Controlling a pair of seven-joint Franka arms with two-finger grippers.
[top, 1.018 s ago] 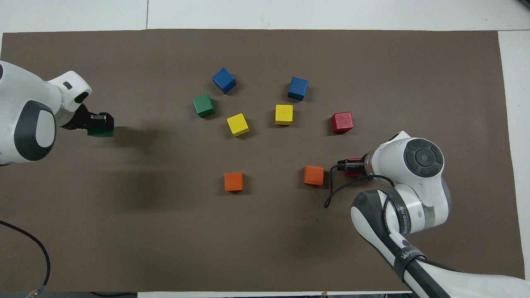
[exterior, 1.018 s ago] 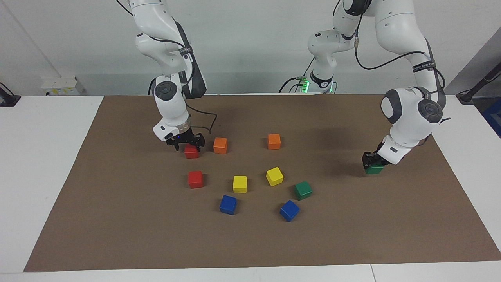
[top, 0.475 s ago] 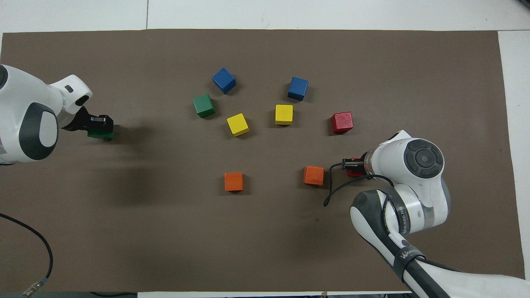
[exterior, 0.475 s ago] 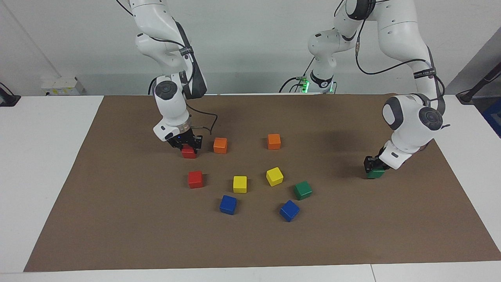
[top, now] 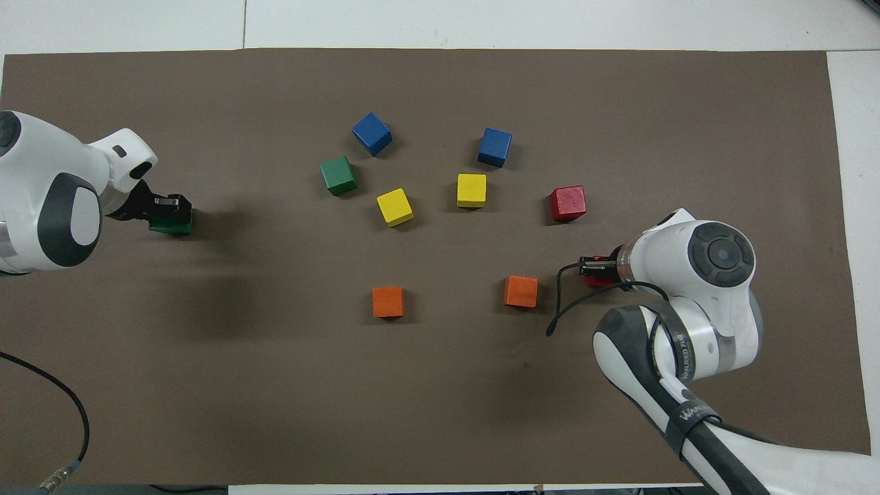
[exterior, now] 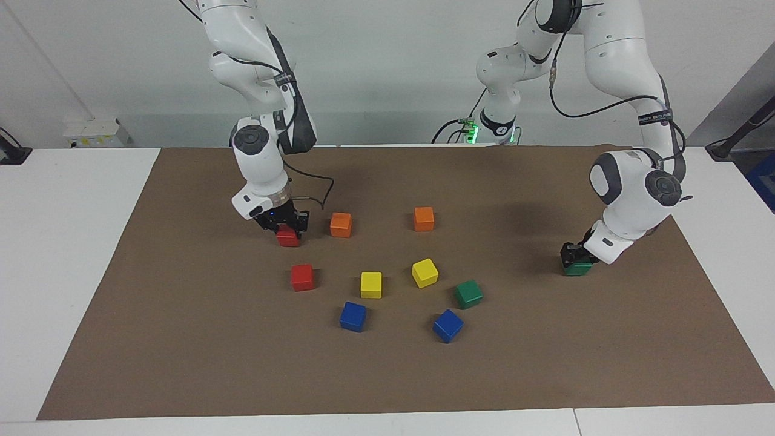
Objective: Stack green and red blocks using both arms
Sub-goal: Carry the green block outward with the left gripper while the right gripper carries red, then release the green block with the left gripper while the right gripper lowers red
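Note:
My right gripper (exterior: 286,225) is shut on a red block (exterior: 289,238), low over the brown mat beside an orange cube (exterior: 341,224). From overhead, the right gripper (top: 595,264) covers most of that red block (top: 597,279). My left gripper (exterior: 575,258) is shut on a green block (exterior: 576,269) at the mat's left-arm end, at or just above the surface; overhead shows the left gripper (top: 169,207) and its green block (top: 172,226). A second red block (exterior: 301,277) and a second green block (exterior: 468,293) lie free on the mat.
Two yellow cubes (exterior: 371,284) (exterior: 425,272), two blue cubes (exterior: 352,316) (exterior: 447,325) and a second orange cube (exterior: 424,218) are scattered around the middle of the brown mat (exterior: 181,339). A black cable (top: 564,302) loops from the right wrist near the orange cube.
The right gripper closed on the red block and carried it slightly toward the right arm's end of the table. The left gripper sank a little with its green block.

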